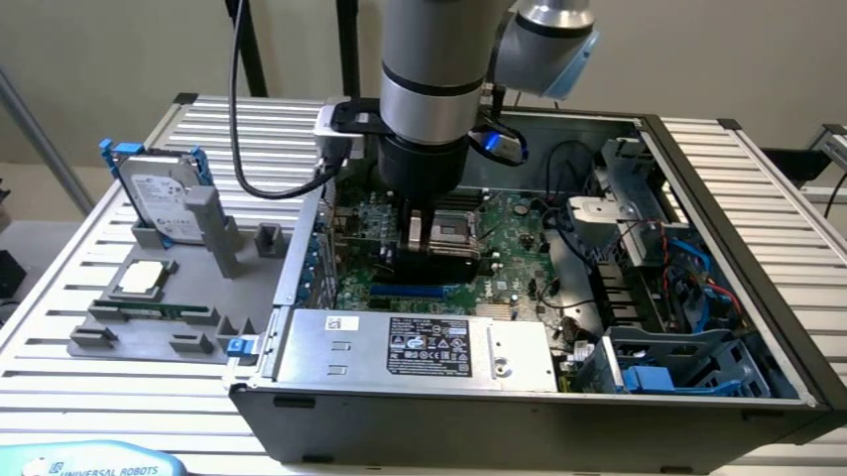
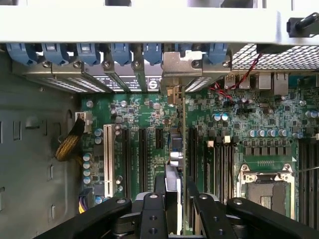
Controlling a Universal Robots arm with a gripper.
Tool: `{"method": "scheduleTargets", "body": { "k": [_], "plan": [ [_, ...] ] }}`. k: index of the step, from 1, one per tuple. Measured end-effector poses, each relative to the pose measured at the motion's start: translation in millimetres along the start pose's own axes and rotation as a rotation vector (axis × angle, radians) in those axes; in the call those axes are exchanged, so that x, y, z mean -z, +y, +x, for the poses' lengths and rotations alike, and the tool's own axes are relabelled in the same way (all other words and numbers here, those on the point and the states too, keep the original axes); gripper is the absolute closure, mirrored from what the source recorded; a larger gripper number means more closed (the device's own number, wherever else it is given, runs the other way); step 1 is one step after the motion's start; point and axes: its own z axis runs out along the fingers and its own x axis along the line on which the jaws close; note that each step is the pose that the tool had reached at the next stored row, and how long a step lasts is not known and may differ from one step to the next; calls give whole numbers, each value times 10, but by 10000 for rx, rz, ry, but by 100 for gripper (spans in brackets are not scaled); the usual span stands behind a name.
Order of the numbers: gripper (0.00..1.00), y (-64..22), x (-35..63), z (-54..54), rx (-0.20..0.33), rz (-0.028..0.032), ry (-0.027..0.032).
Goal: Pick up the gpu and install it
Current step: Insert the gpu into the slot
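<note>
Green gpu (image 2: 182, 114) on edge over motherboard (image 2: 249, 119), gripped by hand (image 2: 175, 186); "UNIVERSAL ROBOTS" printed on pale blue casing (image 1: 79, 459).

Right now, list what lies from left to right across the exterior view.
Hard drive in blue frame → gripper, closed on the gpu over the motherboard → blue-grey drive cage.

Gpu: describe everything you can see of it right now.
The thin flat gpu shows edge-on in the wrist view, standing upright over the green motherboard. A green circuit-board edge runs its length. Its silver metal bracket meets the case's rear slot row. The black gripper clamps it near the middle. It is not yet seated in a slot.
</note>
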Motion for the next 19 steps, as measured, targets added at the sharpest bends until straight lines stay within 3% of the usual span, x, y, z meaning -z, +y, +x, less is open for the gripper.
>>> {"method": "scheduleTargets", "body": {
  "k": [6,19],
  "plan": [
    [73,7,-111,5,4,79,-5],
    [73,38,-132,-3,3,80,-4]
  ]
}}
